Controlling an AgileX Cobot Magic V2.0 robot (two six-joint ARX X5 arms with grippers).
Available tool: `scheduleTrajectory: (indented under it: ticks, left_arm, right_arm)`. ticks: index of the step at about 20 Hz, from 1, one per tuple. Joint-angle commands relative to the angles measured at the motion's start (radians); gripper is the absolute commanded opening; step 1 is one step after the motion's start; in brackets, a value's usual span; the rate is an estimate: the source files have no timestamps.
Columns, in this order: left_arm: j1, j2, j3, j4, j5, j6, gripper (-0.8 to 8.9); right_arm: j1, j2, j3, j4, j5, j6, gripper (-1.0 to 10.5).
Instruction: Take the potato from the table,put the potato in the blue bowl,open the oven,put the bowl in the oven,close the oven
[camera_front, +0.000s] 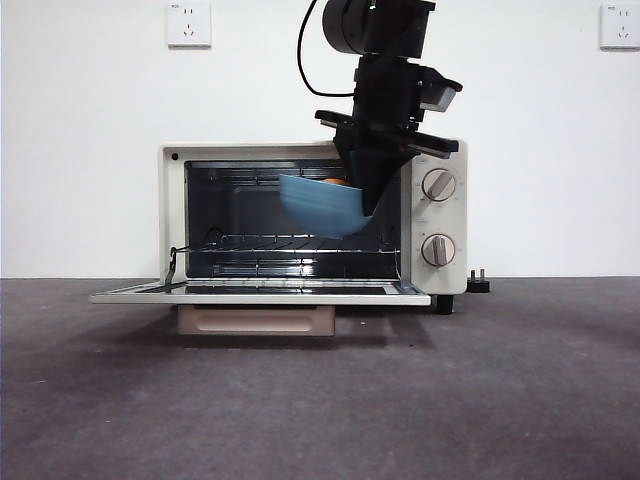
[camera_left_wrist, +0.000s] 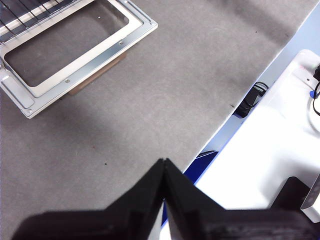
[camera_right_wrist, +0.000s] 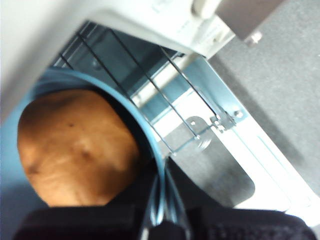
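Right claw (camera_front: 372, 205) pinches the rim of the tilted matte blue ridged bowl (camera_front: 322, 205), orange-brown potato (camera_right_wrist: 75, 147) inside, held in the open cream-white toaster oven (camera_front: 300, 150) above its wire rack (camera_front: 290, 242); the tilt risks spilling the potato; left claw (camera_left_wrist: 164, 165), closed and empty, waits over the grey bench (camera_left_wrist: 165, 85).

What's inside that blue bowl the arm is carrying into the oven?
The potato lies inside the blue bowl, which the right gripper pinches by its rim at the open oven. From the front only an orange sliver shows. The bowl's bottom beneath the potato is covered.
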Motion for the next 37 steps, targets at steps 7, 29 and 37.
scheduleTrajectory:
  ticks: [7,29,37]
  left_arm:
    - [-0.002,-0.003,-0.005,0.004,-0.003,0.005,-0.06]
    - [-0.002,-0.003,-0.005,0.004,-0.003,0.011,-0.06]
    - [-0.002,-0.004,-0.005,0.004,-0.003,0.011,-0.06]
  right_arm:
    - [0.003,0.024,0.005,0.022,0.027,0.015,0.1]
    - [0.016,0.019,0.032,0.052,0.027,-0.061,1.4]
    - [0.025,0.019,0.057,0.033,0.050,-0.076,1.4]
